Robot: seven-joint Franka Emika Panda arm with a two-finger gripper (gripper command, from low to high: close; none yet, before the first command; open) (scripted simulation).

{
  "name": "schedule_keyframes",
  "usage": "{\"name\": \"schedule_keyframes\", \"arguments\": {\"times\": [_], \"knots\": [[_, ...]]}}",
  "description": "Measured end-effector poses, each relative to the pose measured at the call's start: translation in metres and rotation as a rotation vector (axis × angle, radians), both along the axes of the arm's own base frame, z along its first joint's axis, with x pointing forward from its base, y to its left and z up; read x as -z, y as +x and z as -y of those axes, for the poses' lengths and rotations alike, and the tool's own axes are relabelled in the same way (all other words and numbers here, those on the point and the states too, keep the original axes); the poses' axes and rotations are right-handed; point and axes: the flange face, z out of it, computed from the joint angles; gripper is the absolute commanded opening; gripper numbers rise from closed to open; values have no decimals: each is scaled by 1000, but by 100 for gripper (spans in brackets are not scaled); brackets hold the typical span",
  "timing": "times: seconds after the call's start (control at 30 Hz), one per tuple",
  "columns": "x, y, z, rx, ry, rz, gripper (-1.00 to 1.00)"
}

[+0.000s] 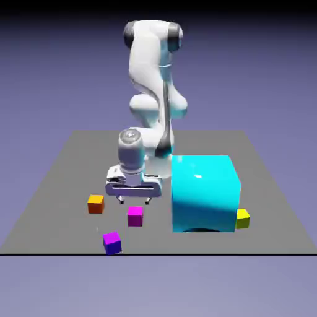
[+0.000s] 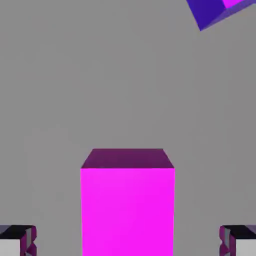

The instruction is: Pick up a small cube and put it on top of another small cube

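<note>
Grey counter (image 1: 56, 186) carries everything here, a flat slab under the white arm (image 1: 151, 93) that rises at twelve o'clock in the exterior view. The big cyan block (image 1: 204, 193) stands at about three o'clock from the claw, far larger than any cube.

The claw (image 1: 135, 200) hangs low over the counter, its fingers spread wide apart and gripping nothing. In the hand view its two grey tips sit at the bottom corners, one at seven o'clock (image 2: 17, 241) and one at five o'clock (image 2: 239, 241), with clear gaps between each and the magenta cube (image 2: 127, 210).

That small magenta cube (image 1: 135, 215) rests on the counter just below the claw, at six o'clock from it in the exterior view, centred between the spread fingers in the hand view and untouched by either.

The orange cube (image 1: 95, 204) sits on the counter at nine o'clock from the magenta one, near it but apart. The purple cube (image 1: 112, 242) with dark blue-violet sides lies at seven o'clock from the magenta cube; in the hand view it shows at one o'clock (image 2: 215, 11). The small yellow cube (image 1: 243, 218) stands against the cyan block's lower right corner.
</note>
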Motion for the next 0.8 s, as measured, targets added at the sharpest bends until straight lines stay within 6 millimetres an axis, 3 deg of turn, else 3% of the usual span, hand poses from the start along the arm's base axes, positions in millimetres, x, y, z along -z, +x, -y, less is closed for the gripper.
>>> {"name": "schedule_keyframes", "arguments": {"times": [0.1, 0.13, 0.2, 0.4, 0.43, 0.5, 0.67, 0.73, 0.8], "knots": [[35, -4, 0, 0, 0, 0, 0], [46, -6, 0, 0, 0, 0, -100], [46, -6, 0, 0, 0, 0, -100], [-23, 1, 0, 0, 1, 0, -100], [-23, 1, 0, 0, 1, 0, -100], [-38, -17, 61, 203, -7, 0, -100], [-74, -81, 171, 638, -1, 0, -100], [-78, -83, 173, 658, 2, 1, -100], [-53, -84, 174, 661, 4, 2, -100]]}}
